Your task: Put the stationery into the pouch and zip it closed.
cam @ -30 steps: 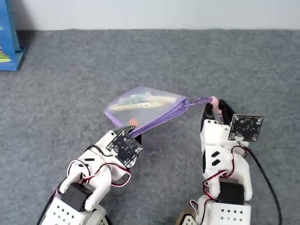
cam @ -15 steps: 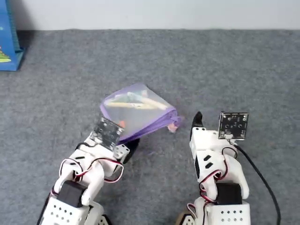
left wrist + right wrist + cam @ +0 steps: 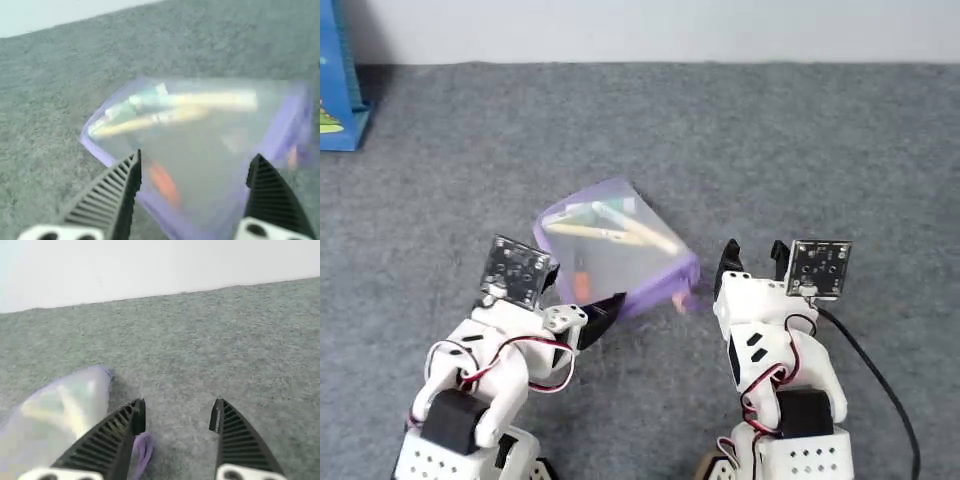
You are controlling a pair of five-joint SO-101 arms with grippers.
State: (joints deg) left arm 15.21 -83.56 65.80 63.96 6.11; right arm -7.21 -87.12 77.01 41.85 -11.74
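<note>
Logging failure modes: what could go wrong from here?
The clear purple-edged pouch is ahead of the open left pincer; any forward move could snag or shove it. Whether its zip is fully shut is unclear near the purple pull tab, so the yellow stationery inside might slip out.

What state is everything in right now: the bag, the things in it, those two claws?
Pouch: falling to the carpet, not held; zip fully shut or not, cannot tell.
Stationery: inside the pouch.
Left gripper: open, holding nothing, over the pouch.
Right gripper: open, empty, beside the pouch.
</note>
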